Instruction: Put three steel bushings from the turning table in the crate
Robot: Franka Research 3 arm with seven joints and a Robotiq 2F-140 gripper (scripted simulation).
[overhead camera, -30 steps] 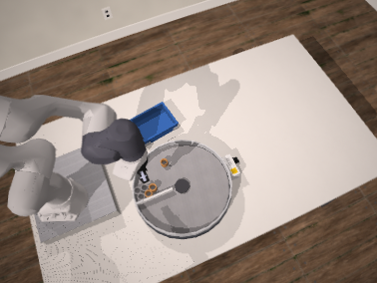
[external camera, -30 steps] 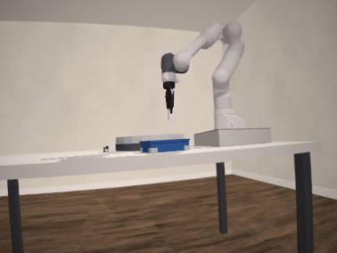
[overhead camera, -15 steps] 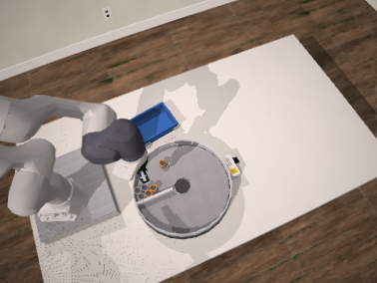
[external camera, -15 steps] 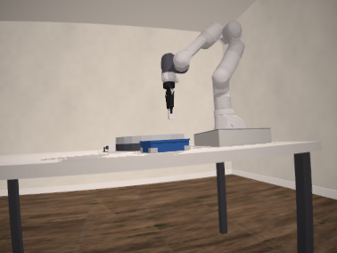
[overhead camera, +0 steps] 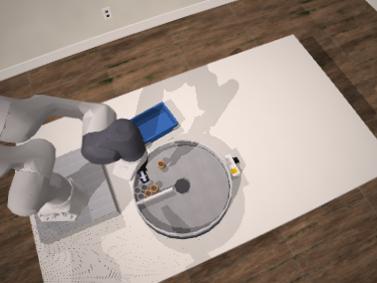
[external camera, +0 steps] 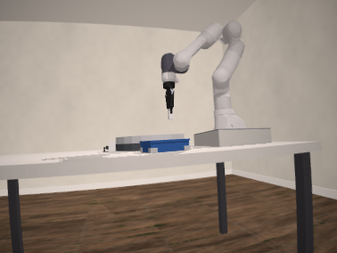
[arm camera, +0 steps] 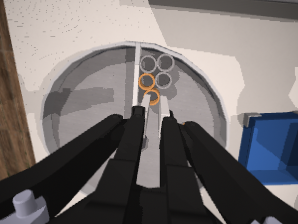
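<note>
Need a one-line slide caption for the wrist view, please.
Nearly shut, empty gripper high above the turning table, looking down on three steel bushings and two orange ones clustered beside the divider bar.

Top view: arm (overhead camera: 107,141) covers the crate's (overhead camera: 159,120) near end and most of the hand (overhead camera: 144,175). Exterior view: bushings too small to make out on the turntable (external camera: 149,139). Wrist view: crate cut off at right edge.
</note>
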